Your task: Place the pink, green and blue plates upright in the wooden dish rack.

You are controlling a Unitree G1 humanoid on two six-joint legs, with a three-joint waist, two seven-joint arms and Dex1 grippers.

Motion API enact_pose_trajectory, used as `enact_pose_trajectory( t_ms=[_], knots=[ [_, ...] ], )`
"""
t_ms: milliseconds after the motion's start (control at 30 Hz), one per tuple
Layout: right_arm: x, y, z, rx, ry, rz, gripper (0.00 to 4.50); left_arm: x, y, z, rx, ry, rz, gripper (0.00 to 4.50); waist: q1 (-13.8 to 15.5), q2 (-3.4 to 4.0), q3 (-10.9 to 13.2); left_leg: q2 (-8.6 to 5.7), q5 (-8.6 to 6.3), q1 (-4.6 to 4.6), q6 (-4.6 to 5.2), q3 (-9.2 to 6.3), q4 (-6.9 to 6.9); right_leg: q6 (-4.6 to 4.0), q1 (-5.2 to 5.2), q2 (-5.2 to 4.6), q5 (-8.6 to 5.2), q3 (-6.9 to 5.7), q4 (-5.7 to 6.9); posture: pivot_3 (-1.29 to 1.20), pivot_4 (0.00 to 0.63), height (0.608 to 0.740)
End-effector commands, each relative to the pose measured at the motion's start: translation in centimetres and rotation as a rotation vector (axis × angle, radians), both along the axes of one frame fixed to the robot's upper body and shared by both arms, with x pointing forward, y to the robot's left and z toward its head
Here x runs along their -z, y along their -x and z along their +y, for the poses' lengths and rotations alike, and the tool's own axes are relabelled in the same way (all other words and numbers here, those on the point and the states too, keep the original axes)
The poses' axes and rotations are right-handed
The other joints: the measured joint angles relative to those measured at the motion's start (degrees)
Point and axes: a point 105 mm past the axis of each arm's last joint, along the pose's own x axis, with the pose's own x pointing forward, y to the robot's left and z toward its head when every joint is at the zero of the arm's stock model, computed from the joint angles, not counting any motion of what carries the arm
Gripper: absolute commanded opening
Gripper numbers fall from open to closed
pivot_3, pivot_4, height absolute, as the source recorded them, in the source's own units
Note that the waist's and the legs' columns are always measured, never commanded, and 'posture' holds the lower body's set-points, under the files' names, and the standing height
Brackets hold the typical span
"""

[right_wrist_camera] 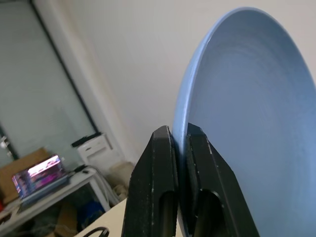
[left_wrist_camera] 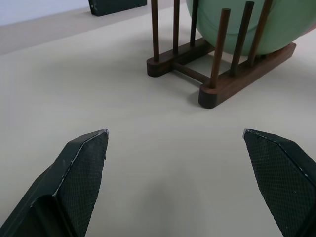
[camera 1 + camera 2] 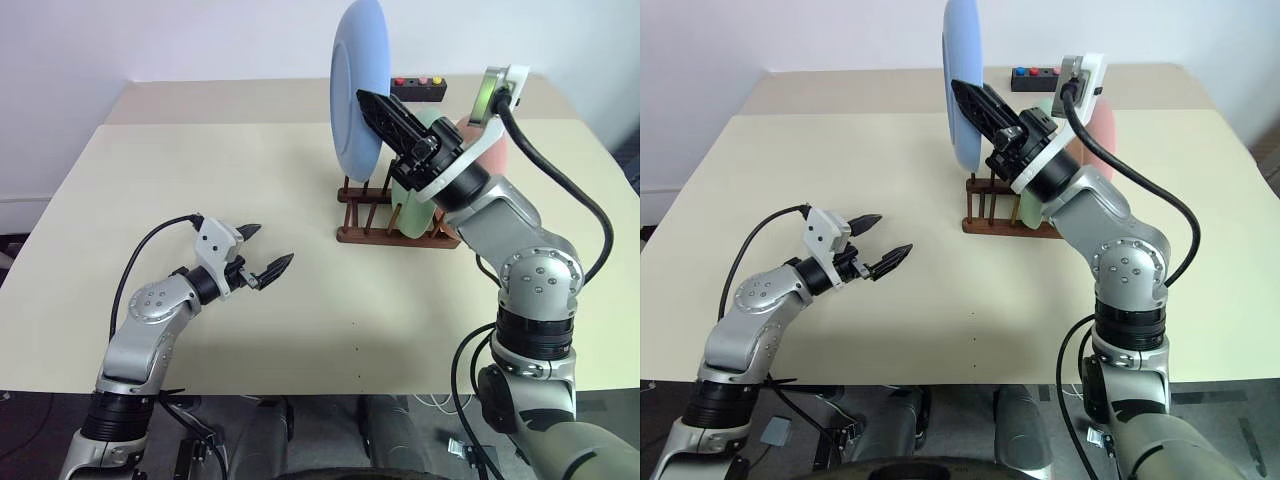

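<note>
Three plates are in the scene. The blue plate (image 3: 358,85) stands on edge in the air at the upper centre of the head view, above the left end of the wooden dish rack (image 3: 372,234), with its rim pinched in the closed right claw (image 3: 385,117). The green plate (image 3: 408,205) stands upright between the rack's pegs, and the pink plate (image 3: 490,150) stands just to the right of it, both largely hidden by the right arm. The left claw (image 3: 268,249) hangs spread wide and empty over the cream worktop (image 3: 200,180) at lower left. A black box (image 3: 418,88) sits at the far edge, partly covered.
</note>
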Motion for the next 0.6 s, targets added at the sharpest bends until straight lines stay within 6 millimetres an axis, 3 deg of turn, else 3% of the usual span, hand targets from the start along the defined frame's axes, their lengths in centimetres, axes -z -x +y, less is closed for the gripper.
enact_pose_trajectory(
  t_ms=[33, 600],
  knots=[
    [-0.2, -0.2, -0.7, 0.036, -0.037, 0.023, 0.02, -0.9, 0.1, 0.0, 0.006, -0.002, -0.045, 4.50, 0.01, 0.00, 0.00, 0.00, 0.00, -0.01, 0.00, 0.00, 0.00, 0.00, 0.00, 0.00, 0.00, 0.00, 0.00, 0.00, 0.150, 0.734],
    [1.1, -1.2, -1.5, 0.127, -0.040, 0.117, 0.02, -1.0, 0.2, 0.0, 0.002, -0.001, -0.044, 4.50, -0.06, 0.00, 0.00, 0.00, 0.00, -0.25, 0.00, 0.00, 0.02, 0.00, -0.27, 0.00, 0.00, 0.00, 0.02, 0.00, 0.150, 0.734]
  ],
)
